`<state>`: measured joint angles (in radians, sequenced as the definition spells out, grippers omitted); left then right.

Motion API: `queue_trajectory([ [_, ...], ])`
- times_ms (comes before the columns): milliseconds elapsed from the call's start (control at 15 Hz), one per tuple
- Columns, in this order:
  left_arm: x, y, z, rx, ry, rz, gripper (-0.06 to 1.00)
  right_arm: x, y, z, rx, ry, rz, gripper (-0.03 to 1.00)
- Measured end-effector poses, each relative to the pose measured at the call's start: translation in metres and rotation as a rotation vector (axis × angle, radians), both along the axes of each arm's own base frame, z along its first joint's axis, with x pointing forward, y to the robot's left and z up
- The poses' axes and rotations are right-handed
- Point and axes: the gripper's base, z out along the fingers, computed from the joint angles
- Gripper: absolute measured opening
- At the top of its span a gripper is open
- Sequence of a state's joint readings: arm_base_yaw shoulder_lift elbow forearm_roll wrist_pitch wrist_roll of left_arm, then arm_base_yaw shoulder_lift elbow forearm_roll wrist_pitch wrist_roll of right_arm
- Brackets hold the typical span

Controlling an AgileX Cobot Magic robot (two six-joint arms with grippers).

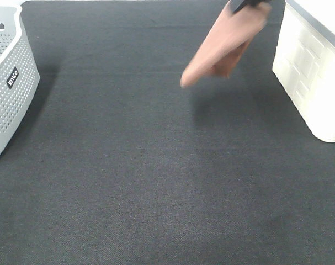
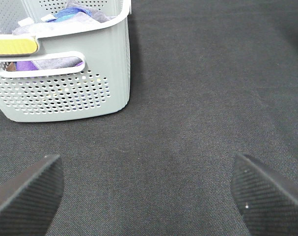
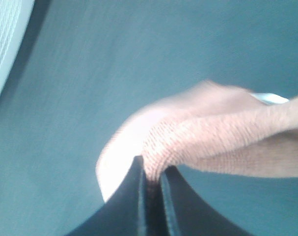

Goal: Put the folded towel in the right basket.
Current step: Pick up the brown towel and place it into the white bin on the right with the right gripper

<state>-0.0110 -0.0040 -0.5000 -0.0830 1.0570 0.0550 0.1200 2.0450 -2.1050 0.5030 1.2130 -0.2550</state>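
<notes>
Above mat [image 1: 128, 182], right tool [image 3: 152, 175], mostly cropped, pinching blurred towel [image 1: 225, 47], left tool [image 2: 149, 189] wide.

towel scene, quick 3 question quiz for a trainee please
1. Fill in: the left claw is ___ and holds nothing.
2. Which claw grips the towel? A left, B right, C neither.
3. True or false: the towel already lies inside the white basket.

Key: 1 open. 2 B, the right claw pinches a fold of it. 3 false, it hangs above the mat, beside the basket.
</notes>
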Motion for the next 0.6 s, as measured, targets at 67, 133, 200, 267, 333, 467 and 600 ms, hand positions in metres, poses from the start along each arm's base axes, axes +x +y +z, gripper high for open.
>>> queue_trajectory([
  [67,0.000,0.000,0.000,0.000,0.000,0.000,0.87,-0.002,-0.020,0.011,0.002,-0.025,-0.043,0.01],
  [133,0.000,0.000,0.000,0.000,0.000,0.000,0.87,-0.002,-0.020,0.011,0.002,-0.025,-0.043,0.01],
  [200,0.000,0.000,0.000,0.000,0.000,0.000,0.87,-0.005,-0.038,0.022,0.008,-0.050,-0.085,0.01],
  [267,0.000,0.000,0.000,0.000,0.000,0.000,0.87,-0.009,-0.060,0.033,0.012,-0.074,-0.136,0.01],
  [333,0.000,0.000,0.000,0.000,0.000,0.000,0.87,-0.015,-0.091,0.046,0.010,-0.103,-0.208,0.01],
  [467,0.000,0.000,0.000,0.000,0.000,0.000,0.87,-0.021,-0.132,0.052,0.008,-0.119,-0.304,0.01],
  [600,0.000,0.000,0.000,0.000,0.000,0.000,0.87,-0.025,-0.166,0.052,0.002,-0.120,-0.387,0.01],
])
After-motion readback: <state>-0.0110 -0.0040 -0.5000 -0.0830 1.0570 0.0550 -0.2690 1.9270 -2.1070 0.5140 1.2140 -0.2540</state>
